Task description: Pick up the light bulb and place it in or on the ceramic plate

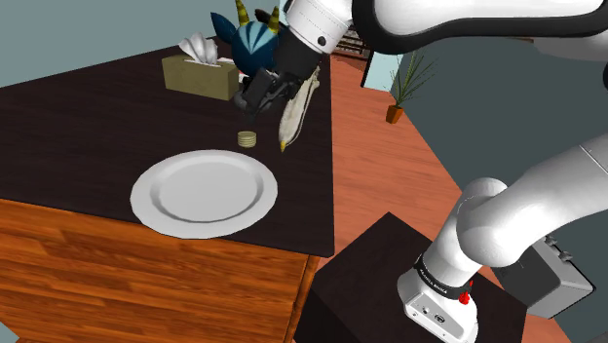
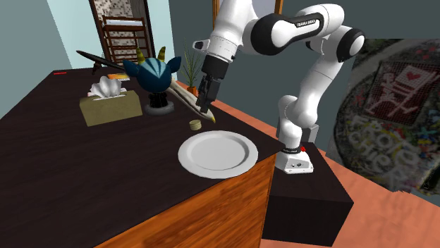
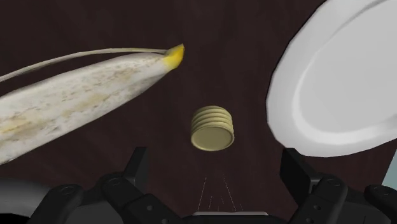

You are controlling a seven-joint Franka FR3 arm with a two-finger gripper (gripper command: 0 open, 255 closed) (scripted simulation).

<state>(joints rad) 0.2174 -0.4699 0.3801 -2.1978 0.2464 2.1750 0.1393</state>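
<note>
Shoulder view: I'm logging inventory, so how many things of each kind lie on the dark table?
White plate: 1
Light bulb: 1
Tissue box: 1
Blue horned figure: 1
White yellow-tipped strip: 1
Total: 5

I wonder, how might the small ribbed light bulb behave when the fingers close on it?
The light bulb looks small, so probably light. Its round, ribbed side may slip or twist between the fingers. Tipped over, it would likely roll on the table.
</note>
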